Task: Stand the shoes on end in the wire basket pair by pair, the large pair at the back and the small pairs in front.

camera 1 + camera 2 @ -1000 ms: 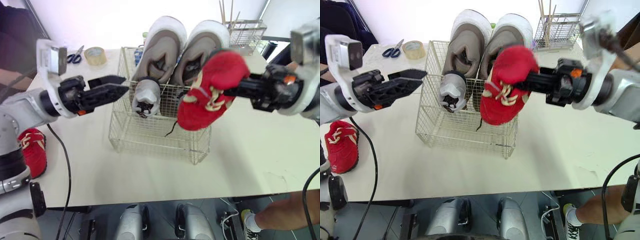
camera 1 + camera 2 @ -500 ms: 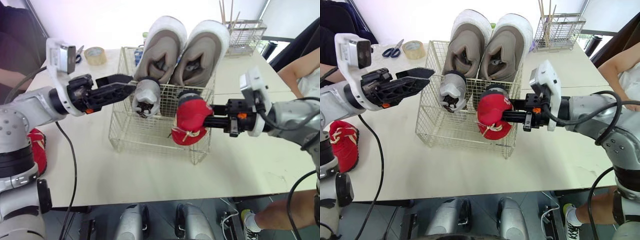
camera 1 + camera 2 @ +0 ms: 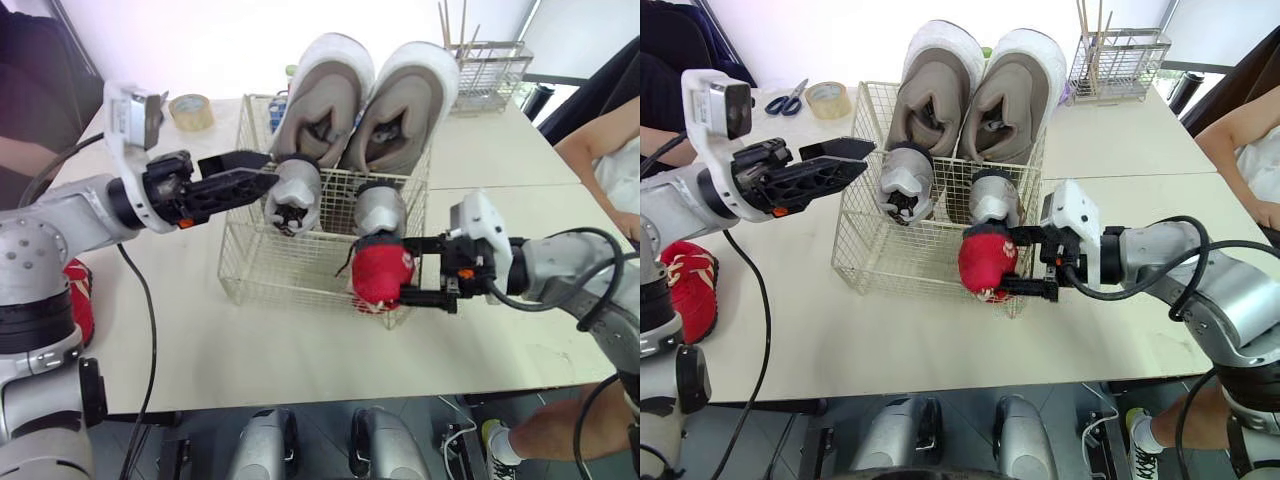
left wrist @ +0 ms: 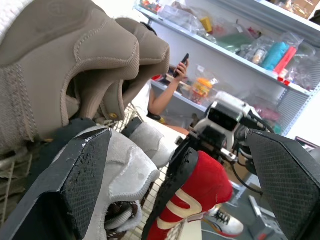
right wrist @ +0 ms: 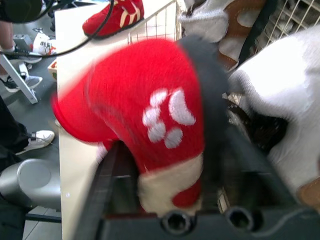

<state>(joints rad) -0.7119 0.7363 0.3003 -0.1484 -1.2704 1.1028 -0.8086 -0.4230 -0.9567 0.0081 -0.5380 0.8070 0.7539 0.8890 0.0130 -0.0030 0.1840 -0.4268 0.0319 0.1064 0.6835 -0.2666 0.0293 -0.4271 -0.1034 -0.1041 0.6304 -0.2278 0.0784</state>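
Observation:
Two large beige shoes (image 3: 355, 95) stand on end at the back of the wire basket (image 3: 250, 270). In front of them stand two small grey shoes (image 3: 292, 195), (image 3: 380, 208). A small red shoe (image 3: 378, 275) sits at the basket's front right corner, side toward my right gripper (image 3: 403, 268). That gripper's fingers are spread above and below the shoe, so it is open. My left gripper (image 3: 268, 168) hovers open over the basket's left rim, beside the left grey shoe (image 4: 125, 170). The second red shoe (image 3: 685, 290) lies at the table's left edge.
A tape roll (image 3: 190, 108) and scissors (image 3: 787, 100) lie at the back left. A wire rack (image 3: 490, 65) holding sticks stands at the back right. A person's arm (image 3: 600, 140) reaches in at the right edge.
My right gripper carried the red shoe down from above the basket to its front right corner, then spread its fingers. The left gripper moved slightly toward the left grey shoe.

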